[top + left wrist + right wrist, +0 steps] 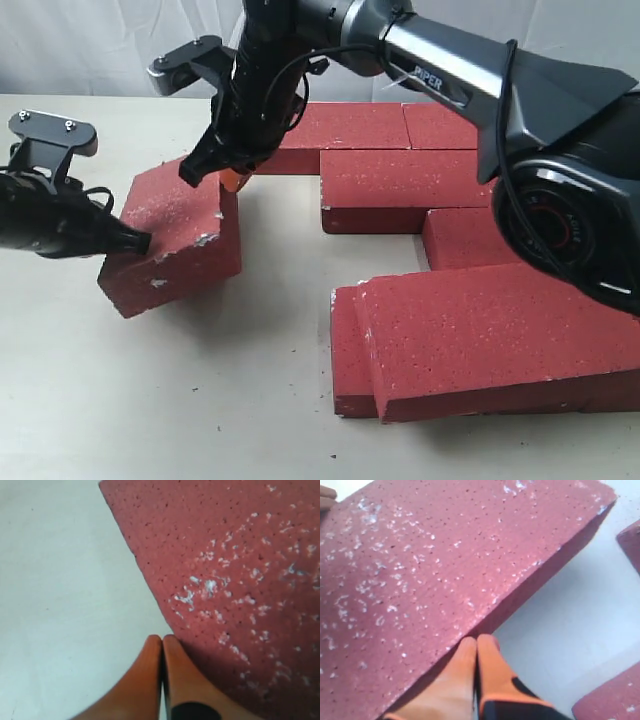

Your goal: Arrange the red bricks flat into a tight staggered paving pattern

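Observation:
One red brick (175,235) is held tilted above the table at the left, pressed between my two grippers, one long edge raised. My left gripper (143,241) is shut and empty, its tip against the brick's left face (235,580); the orange fingers (150,680) lie pressed together. My right gripper (232,178) is shut and empty too, its tip at the brick's raised far corner (445,570). Several more red bricks (400,160) lie flat in staggered rows at the back right. Two others (480,335) rest at the front right, one leaning on the other.
The pale table (200,400) is bare in front and between the tilted brick and the rows. A white backdrop (100,45) closes the far side. The right arm reaches over the bricks at the right.

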Robot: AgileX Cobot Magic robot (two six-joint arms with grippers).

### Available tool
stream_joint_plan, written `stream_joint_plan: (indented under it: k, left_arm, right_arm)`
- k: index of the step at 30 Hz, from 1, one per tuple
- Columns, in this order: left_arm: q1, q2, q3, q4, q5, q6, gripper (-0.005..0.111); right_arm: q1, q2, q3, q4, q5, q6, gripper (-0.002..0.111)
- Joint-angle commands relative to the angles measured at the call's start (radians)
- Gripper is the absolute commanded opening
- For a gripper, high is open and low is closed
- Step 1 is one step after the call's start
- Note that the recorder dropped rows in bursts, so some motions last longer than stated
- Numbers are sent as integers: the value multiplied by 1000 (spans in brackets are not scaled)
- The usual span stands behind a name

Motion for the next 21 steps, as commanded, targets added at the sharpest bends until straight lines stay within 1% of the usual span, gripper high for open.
stream_joint_plan:
  k: [1, 4, 7, 9, 11, 13, 17, 19, 21]
  left_arm:
    - [-11, -23, 72, -17, -75, -5, 0]
    - [-11, -49, 111, -17, -107, -5, 0]
    - [-11, -100, 131, -8, -136, -2, 0]
    - [-2, -136, 131, -6, -170, -1, 0]
    - [22, -157, 131, 5, -219, -1, 0]
    - [48, -160, 131, 6, -279, -1, 0]
    - [123, -129, 124, 10, -436, -15, 0]
    - [152, -100, 93, 32, -421, -38, 0]
    - [169, -58, 33, 123, -357, -95, 0]
  right_arm:
    - [2, 40, 2, 11, -52, -18, -1]
    - [2, 64, 2, -5, -102, -18, -1]
    - [2, 63, 2, -111, -120, -12, -1]
    - [0, 48, -10, -190, -61, 10, -1]
    - [0, 11, -15, -194, 7, 7, -1]
    - [0, -23, -7, -148, 7, -16, -1]
    - [2, -122, 51, -6, 7, -81, -1]
    - [5, -160, 95, 69, 7, -123, -1]
    - [16, -190, 155, 115, 7, -200, -1]
